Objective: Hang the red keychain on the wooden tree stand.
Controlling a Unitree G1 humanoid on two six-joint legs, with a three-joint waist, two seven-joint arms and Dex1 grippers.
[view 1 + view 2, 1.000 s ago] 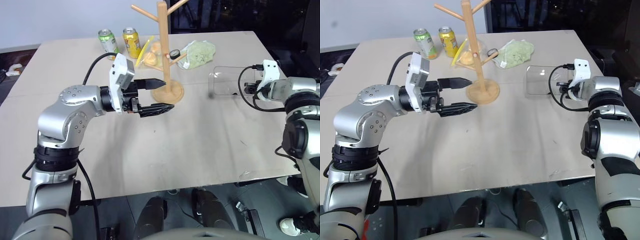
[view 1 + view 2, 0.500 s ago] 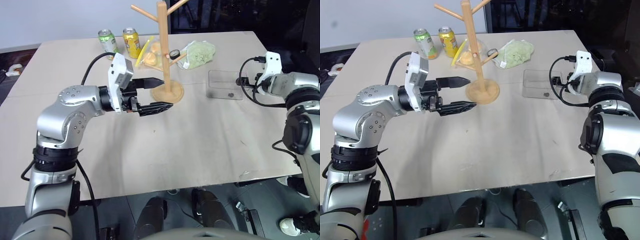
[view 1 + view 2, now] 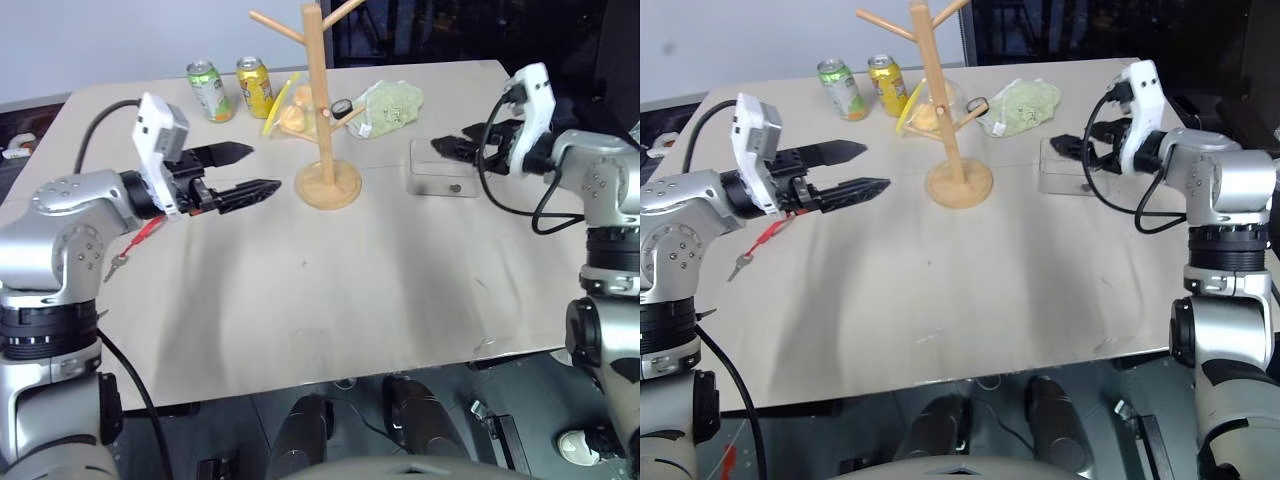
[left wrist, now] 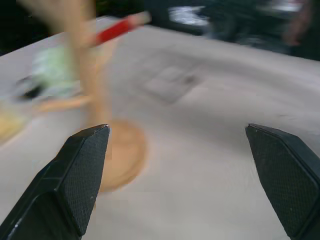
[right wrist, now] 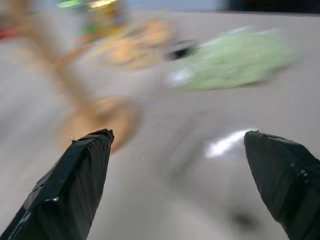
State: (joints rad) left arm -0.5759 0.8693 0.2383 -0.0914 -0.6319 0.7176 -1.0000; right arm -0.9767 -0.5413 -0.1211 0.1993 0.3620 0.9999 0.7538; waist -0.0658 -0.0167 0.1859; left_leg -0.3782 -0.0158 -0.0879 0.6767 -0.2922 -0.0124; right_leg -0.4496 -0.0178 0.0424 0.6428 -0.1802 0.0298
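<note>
Now both arms hang above the table (image 3: 330, 300) with nothing in them: the left gripper (image 3: 243, 171) has its black fingers spread wide and pointing toward the wooden tree stand (image 3: 322, 120), and the right gripper (image 3: 450, 146) is parted too, empty, above the clear tray (image 3: 430, 182). And there's the red keychain (image 3: 143, 235), flat on the tabletop beside the left forearm, strap running down to a small metal piece near the table's left edge, well apart from the stand. So the pickup looks like the step in hand, and I'd call it the left arm's job, since that's the near one. To do it well, the fingers should tip down over the strap, straddle it across its width rather than along it, and pinch near the ring end so the ring hangs free for a peg. A flat thin strap can slide under the fingertips, so a slow close right at the surface is the safe play. On to the containers: the clear tray holds one small dark object, too small to identify. Behind the stand sits a clear bag (image 3: 292, 112) with what look like orange-yellow pieces inside, next to it another bag (image 3: 392, 105) of something pale green, and two drink cans (image 3: 232, 88) stand at the far edge.
</note>
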